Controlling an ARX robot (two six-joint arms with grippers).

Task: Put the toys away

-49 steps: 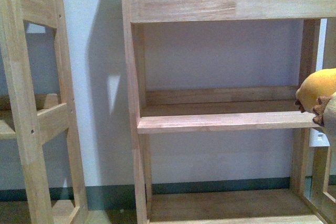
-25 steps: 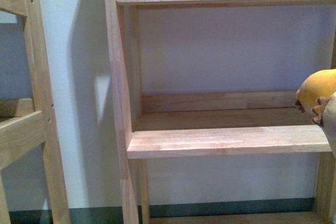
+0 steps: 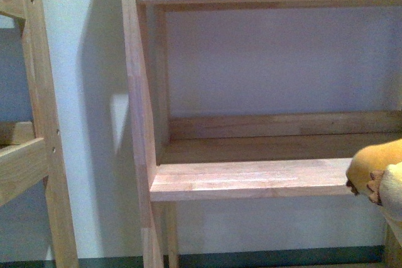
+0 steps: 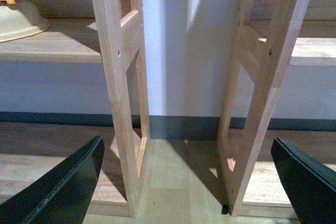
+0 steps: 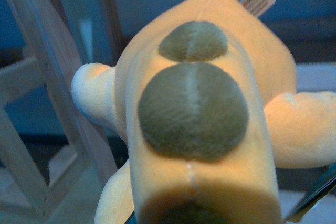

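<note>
Shelf (image 3: 251, 180) looms closer and plush toy (image 3: 367, 169) has dropped to board height at its right end, clamped in right gripper (image 5: 220, 208) for placing; left gripper (image 4: 187, 141) spread wide, empty.

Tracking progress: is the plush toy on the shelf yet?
Not yet. The plush toy hangs in front of the shelf board, reaching below its front edge rather than resting on top.

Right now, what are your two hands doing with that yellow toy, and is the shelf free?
Left gripper open, empty. Right gripper shut on plush toy, level with shelf board, right side. Visible board bare.
</note>
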